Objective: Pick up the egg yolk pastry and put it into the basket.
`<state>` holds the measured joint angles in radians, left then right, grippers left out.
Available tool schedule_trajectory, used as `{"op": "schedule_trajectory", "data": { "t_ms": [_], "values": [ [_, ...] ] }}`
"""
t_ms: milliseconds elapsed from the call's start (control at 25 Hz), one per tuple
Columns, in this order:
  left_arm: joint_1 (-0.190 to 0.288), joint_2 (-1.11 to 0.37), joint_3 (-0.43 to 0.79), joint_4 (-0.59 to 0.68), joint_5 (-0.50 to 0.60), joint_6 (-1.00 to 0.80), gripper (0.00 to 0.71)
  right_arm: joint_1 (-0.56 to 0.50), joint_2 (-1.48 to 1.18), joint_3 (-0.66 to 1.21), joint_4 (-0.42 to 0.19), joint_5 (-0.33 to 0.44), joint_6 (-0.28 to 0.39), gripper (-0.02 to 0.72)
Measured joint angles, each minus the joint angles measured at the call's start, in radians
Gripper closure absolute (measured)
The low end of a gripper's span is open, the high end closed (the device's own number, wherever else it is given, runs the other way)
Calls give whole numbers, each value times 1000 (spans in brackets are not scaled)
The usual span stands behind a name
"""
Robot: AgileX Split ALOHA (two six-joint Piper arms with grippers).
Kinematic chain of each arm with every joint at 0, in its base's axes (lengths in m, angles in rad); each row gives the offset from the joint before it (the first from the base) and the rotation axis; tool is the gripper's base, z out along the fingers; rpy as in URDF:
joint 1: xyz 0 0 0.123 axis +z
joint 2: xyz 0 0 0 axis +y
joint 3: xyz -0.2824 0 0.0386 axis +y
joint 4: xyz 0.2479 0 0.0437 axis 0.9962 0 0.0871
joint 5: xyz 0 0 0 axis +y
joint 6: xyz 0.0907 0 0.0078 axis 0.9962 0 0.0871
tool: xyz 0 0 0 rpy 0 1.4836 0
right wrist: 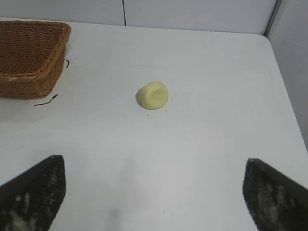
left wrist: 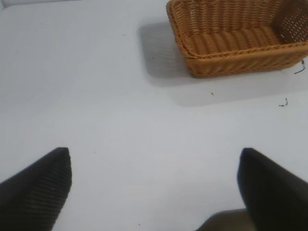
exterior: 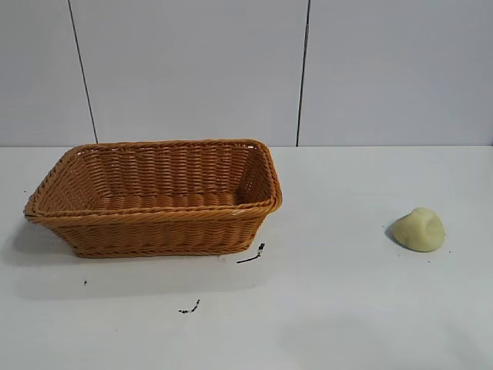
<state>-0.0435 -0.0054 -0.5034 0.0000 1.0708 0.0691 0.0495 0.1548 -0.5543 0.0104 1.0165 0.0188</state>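
Note:
The egg yolk pastry, a small pale yellow dome, lies on the white table at the right; it also shows in the right wrist view. The orange-brown wicker basket stands at the left, empty inside; it also shows in the left wrist view and at the edge of the right wrist view. Neither gripper shows in the exterior view. My right gripper is open, empty, some way short of the pastry. My left gripper is open and empty over bare table, apart from the basket.
Small dark marks lie on the table just in front of the basket. The table's edge and a grey wall run along one side of the pastry in the right wrist view.

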Motion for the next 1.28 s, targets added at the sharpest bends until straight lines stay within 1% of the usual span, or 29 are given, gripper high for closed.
{"op": "schedule_trajectory", "data": {
  "t_ms": [280,520,880,1080,1280],
  "values": [
    [0,0,0,0,0,0,14,0,458,-167,-2,-29,0,10],
    [0,0,0,0,0,0,14,0,876,-333,-1,-72,0,10],
    [0,0,0,0,0,0,14,0,1449,-640,-1,-78,0,10],
    [0,0,0,0,0,0,14,0,1672,-789,-1,-104,-9,10],
    [0,0,0,0,0,0,14,2,1839,-878,-1,-117,-12,10]
  ]
}}
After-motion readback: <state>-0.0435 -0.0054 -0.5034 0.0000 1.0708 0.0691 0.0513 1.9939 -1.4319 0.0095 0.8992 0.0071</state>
